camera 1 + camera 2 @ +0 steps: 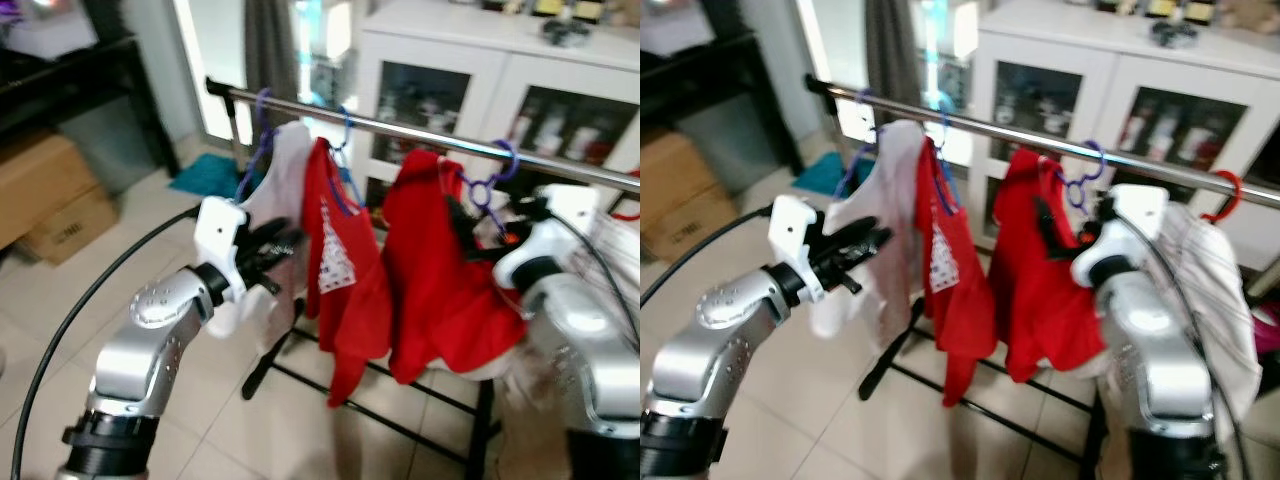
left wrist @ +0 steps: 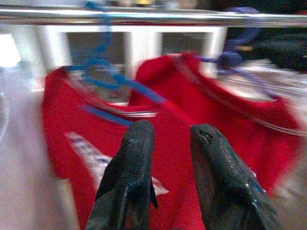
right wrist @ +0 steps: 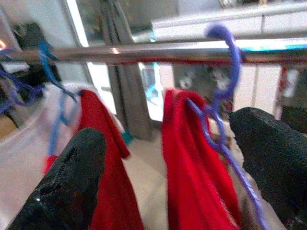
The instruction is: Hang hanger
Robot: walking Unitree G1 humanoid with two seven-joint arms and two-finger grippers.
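Both arms reach up toward the rail (image 1: 420, 133). The right pincer (image 3: 168, 163) gapes wide around the purple hanger (image 3: 225, 72), hooked over the rail. The left pincer (image 2: 168, 158), slightly parted, holds nothing before the red shirt (image 2: 110, 143).

Along the shiny metal rail (image 1: 420, 132), hanging clothes are crowding the space beneath: a white garment (image 1: 285, 215) at the rail's left end, a red printed shirt (image 1: 335, 255) touching it, then a second red shirt on a purple plastic hanger (image 3: 225, 86). A narrow gap is staying open between the two red shirts. A white glass-door cabinet (image 1: 480, 90) is standing close behind the rail.
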